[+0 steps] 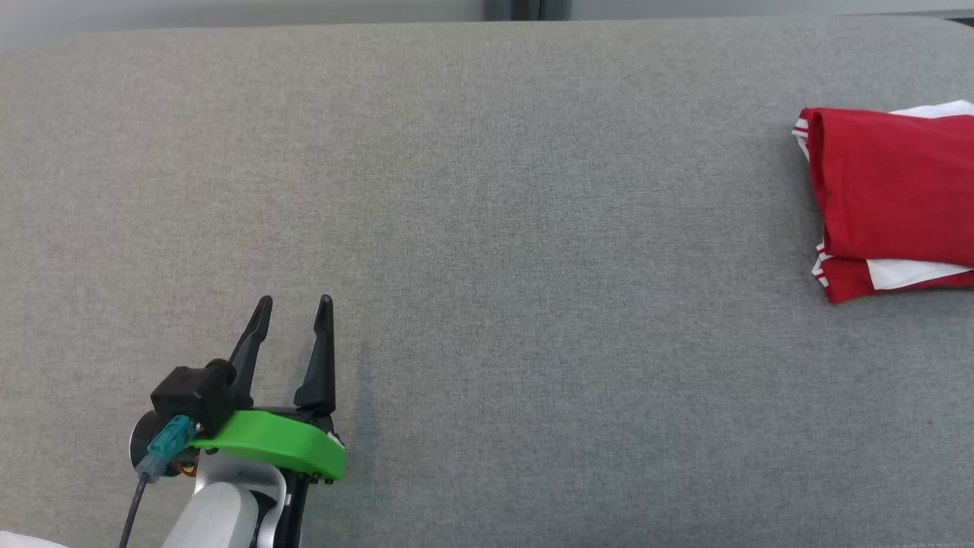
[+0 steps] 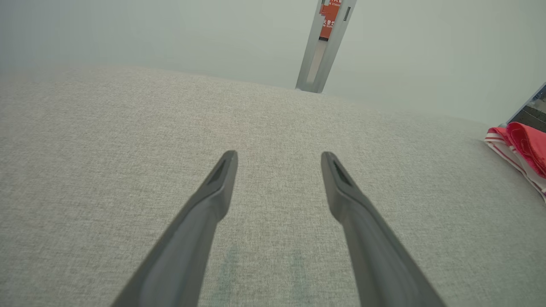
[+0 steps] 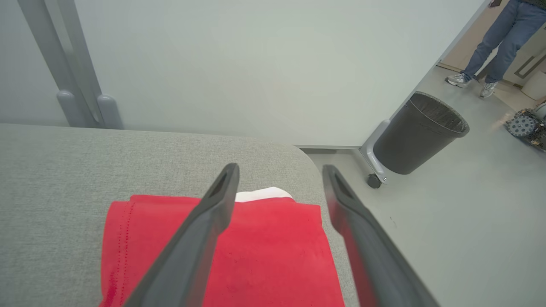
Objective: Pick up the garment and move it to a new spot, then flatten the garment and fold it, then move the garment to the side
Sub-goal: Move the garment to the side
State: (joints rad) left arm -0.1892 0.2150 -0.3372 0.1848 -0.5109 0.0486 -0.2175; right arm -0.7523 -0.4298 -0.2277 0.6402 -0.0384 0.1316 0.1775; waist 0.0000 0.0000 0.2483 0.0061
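Note:
The garment (image 1: 890,202), red with white trim, lies folded at the far right edge of the grey padded surface (image 1: 487,228). In the right wrist view the garment (image 3: 264,251) sits just under my right gripper (image 3: 279,170), whose fingers stand wide apart with nothing between them. My left gripper (image 1: 295,306) rests at the lower left of the head view, open and empty, far from the cloth. From the left wrist, the garment (image 2: 522,147) shows at the right edge, beyond the spread left gripper (image 2: 279,157).
The surface's rounded right corner (image 3: 305,157) drops to the floor. A dark bin (image 3: 420,134) stands on the floor beside a wall, and a person's legs (image 3: 490,47) show in a doorway. A grey post (image 2: 322,47) rises behind the surface.

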